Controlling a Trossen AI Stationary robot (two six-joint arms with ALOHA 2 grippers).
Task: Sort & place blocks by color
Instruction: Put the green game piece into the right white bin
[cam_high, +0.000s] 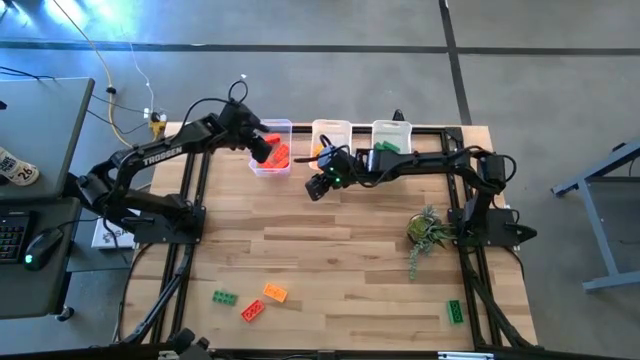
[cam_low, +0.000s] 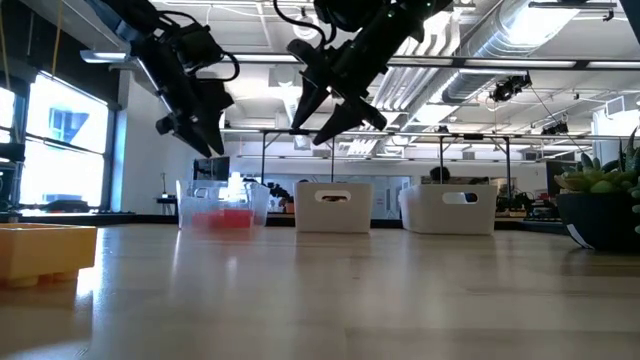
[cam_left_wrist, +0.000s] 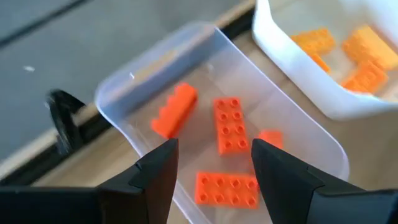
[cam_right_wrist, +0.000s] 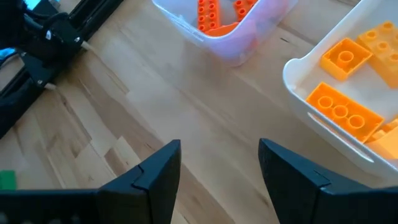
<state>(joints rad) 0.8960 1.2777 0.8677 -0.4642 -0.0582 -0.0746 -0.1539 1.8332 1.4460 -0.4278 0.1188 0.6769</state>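
My left gripper hangs open above the left clear bin, which holds several red blocks. My right gripper is open and empty over the table just in front of the middle bin, which holds orange-yellow blocks. The right bin holds green blocks. On the near part of the table lie a green block, a red block, an orange block and another green block. The orange block shows large in the low view.
A small potted green plant stands on the table's right side near the right arm's base. The three bins stand in a row along the far edge. Bare wood lies between the bins and the loose blocks.
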